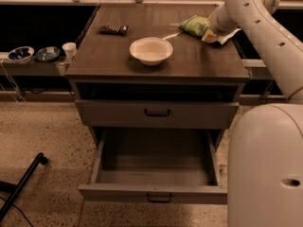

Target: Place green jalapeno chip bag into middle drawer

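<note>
The green jalapeno chip bag (193, 24) lies flat on the back right of the cabinet top (113, 60). My gripper (211, 34) is at the bag's right end, down at the cabinet top, mostly hidden by my white wrist and forearm (246, 6). Whether it grips the bag cannot be seen. The middle drawer (156, 193) is pulled out low at the front; its pale floor is bare. Above it is a closed grey drawer (156, 112) with a broad flat front.
A white bowl (151, 49) stands at the middle of the cabinet top and a small dark ridged bar (113, 29) at its back left. My large white arm base (265, 164) fills the lower right. Bowls and a cup (69, 49) sit on a low shelf on the left.
</note>
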`<state>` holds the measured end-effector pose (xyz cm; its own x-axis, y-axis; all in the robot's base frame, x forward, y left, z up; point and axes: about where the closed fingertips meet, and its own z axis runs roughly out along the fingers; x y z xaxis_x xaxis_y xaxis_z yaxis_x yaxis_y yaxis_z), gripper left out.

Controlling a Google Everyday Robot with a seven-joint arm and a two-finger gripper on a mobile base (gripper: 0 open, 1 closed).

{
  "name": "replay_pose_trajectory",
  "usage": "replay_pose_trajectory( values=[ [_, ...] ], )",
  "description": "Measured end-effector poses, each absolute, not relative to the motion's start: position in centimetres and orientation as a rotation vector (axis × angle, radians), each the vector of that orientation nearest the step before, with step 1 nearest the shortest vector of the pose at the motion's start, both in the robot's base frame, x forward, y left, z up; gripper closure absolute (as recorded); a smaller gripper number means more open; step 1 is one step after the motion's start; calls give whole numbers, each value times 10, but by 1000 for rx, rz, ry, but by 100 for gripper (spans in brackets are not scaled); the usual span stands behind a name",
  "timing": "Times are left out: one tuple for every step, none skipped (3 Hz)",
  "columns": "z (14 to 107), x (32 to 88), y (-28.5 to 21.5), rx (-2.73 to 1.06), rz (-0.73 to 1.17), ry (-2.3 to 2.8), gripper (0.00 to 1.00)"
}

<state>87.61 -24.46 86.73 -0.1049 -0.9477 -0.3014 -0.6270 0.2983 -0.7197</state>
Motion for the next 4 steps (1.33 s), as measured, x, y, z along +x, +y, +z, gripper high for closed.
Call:
replay_pose_trajectory(
  values=[
    [858, 881, -257, -1398, -546, 1841, 49],
    [855, 885, -266, -1385, -557, 1852, 67],
    [856, 886, -270, -1376, -560, 1851, 91],
    [875, 878, -263, -1330, -457, 1793, 100]
  ],
)
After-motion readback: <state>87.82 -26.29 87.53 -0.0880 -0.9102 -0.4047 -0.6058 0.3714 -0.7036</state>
